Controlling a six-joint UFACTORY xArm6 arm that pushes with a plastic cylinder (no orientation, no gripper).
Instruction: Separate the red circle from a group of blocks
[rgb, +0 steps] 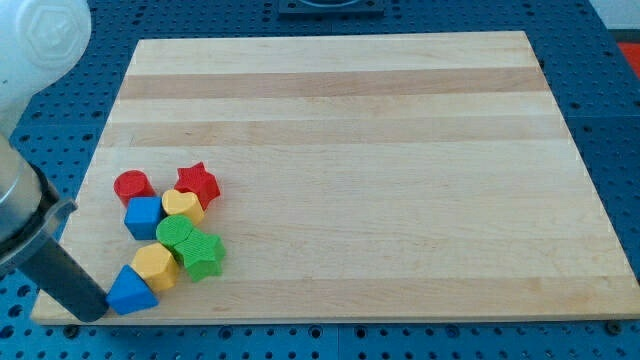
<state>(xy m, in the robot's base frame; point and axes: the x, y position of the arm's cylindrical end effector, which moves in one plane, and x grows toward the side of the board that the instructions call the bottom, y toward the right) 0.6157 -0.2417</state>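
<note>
The red circle (133, 186) sits at the upper left of a tight group of blocks near the board's lower left. It touches the blue cube (144, 216) below it. A red star (198, 182) lies to its right, a small gap apart, with a yellow heart (182, 204) beneath. Lower down are a green circle (176, 234), a green star (203, 254), a yellow hexagon (155, 265) and a blue triangle (131, 291). My tip (92, 313) is at the board's bottom left corner, just left of the blue triangle and well below the red circle.
The wooden board (400, 150) lies on a blue perforated table. The arm's pale body (25, 60) fills the view's upper left, and the dark rod (55, 265) slants down from it.
</note>
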